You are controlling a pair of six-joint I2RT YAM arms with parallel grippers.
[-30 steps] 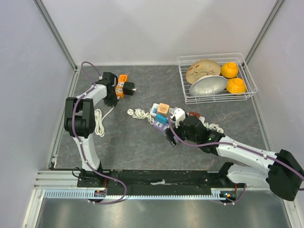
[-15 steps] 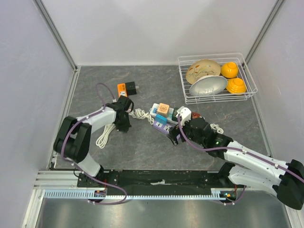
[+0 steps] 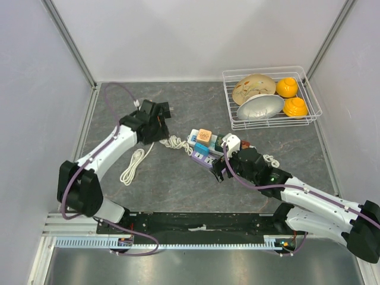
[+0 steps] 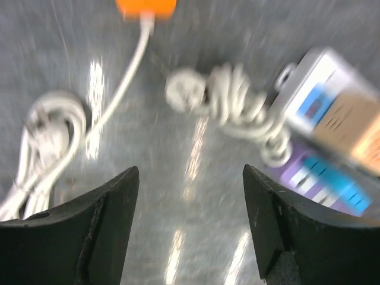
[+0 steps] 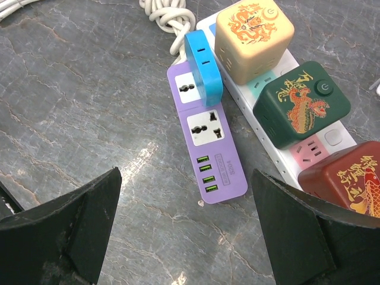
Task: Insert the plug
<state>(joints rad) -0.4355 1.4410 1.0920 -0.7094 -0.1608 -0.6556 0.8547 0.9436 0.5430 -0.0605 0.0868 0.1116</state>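
A round white plug (image 4: pixel 185 92) ends a knotted white cable (image 3: pixel 172 142) lying left of the power strips. The purple strip (image 5: pixel 205 130) shows two free sockets, with a blue adapter (image 5: pixel 203 65) at its far end. Beside it a white strip (image 3: pixel 199 142) carries cream (image 5: pixel 254 35), green (image 5: pixel 297 110) and red (image 5: pixel 350 178) cubes. My left gripper (image 3: pixel 155 127) (image 4: pixel 190 172) hangs open and empty above the table, near the plug; this view is blurred. An orange power strip with a black adapter beside it lies just beyond it. My right gripper (image 5: pixel 185 173) (image 3: pixel 218 169) stands open, empty, over the purple strip's near end.
A coil of white cord (image 3: pixel 133 163) lies to the left and runs up to the orange power strip. A wire basket (image 3: pixel 309 80) at the back right holds two bowls and two orange ones. Walls close in the table on three sides.
My left gripper was shut low by the knotted cable half a second ago; it has lifted, swung back toward the orange power strip and opened. The right arm has barely moved.
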